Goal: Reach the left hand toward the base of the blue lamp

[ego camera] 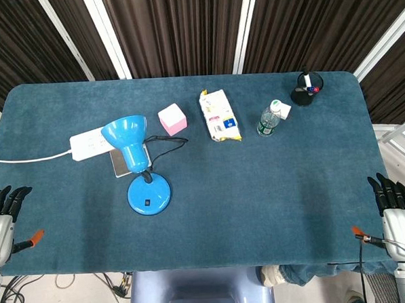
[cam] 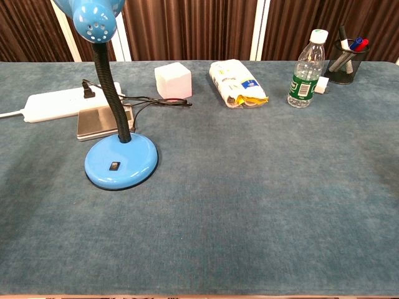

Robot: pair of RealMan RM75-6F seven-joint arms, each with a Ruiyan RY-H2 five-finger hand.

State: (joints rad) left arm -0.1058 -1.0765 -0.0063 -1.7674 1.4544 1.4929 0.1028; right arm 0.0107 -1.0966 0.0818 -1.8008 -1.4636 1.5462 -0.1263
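Across the blue cloth table (ego camera: pixel 259 189) we see a row of objects along the far half: a white power strip (ego camera: pixel 86 144) at the left, a pink cube (ego camera: pixel 172 119), a white snack packet (ego camera: pixel 219 114), a clear water bottle (ego camera: pixel 269 119) standing toward the right, and a black pen holder (ego camera: pixel 307 92) near the far right corner. A flat silver device (cam: pixel 100 121) lies just in front of the power strip, and a black cord (cam: pixel 156 101) runs from the strip past the cube. The blue lamp (ego camera: pixel 131 152) stands on the left half of the table, its round base (ego camera: pixel 149 195) nearer to us than the silver device and its shade (ego camera: pixel 125 134) bent over that device. Our left hand (ego camera: pixel 2 220) is held above the near left edge of the table, holding nothing, fingers straight and slightly apart. The base lies well apart from it, to its right and slightly farther in, with bare cloth between them. Our right hand (ego camera: pixel 396 212) is held above the near right edge, likewise empty with fingers extended. The chest view shows neither hand.
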